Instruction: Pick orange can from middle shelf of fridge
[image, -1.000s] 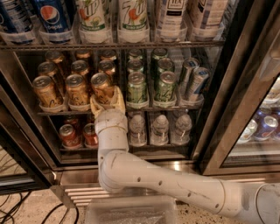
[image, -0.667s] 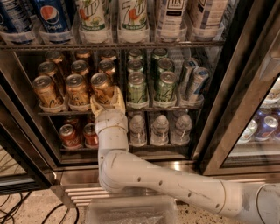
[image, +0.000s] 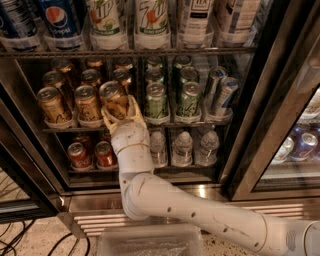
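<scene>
The fridge stands open in front of me. Its middle shelf holds lanes of orange, green and silver cans. My gripper reaches up from below to the front orange can of the third lane. Its cream fingers sit on either side of the can's lower half and close on it. The can leans slightly and is lifted just off the shelf. Two more front orange cans stand to its left, with others behind them.
Green cans stand just right of the gripper, and silver cans stand further right. Tall soda bottles fill the rack above. Red cans and water bottles fill the rack below. A clear bin sits on the floor, with cables at the left.
</scene>
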